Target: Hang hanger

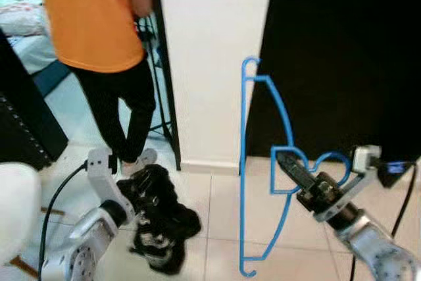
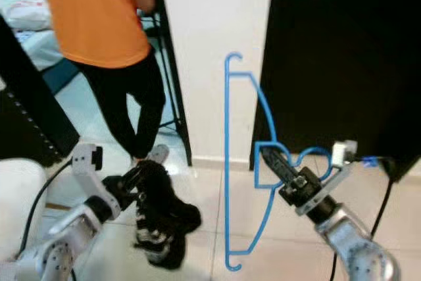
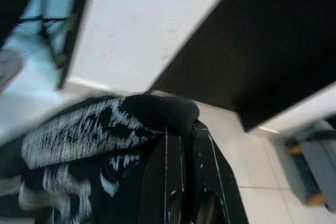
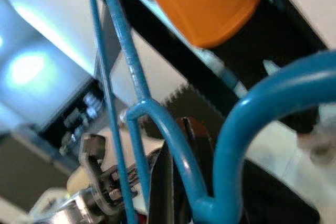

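The blue hanger (image 1: pixel 263 162) — light, stiff, slick plastic by the look of it — is held on end above the floor, pinched at its neck by the right hand (image 1: pixel 294 169), while dark cloth (image 1: pixel 158 218) is clamped in the left hand (image 1: pixel 135 192)

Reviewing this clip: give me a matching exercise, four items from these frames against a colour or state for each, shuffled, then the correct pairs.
Items:
1. hanger
2. garment
3. person's top
4. wall panel

States:
A. orange
B. dark with pale print, bunched in the left hand
C. white
D. blue, turned on end, gripped near its hook by the right hand

Pairs: 1-D, 2-B, 3-A, 4-C
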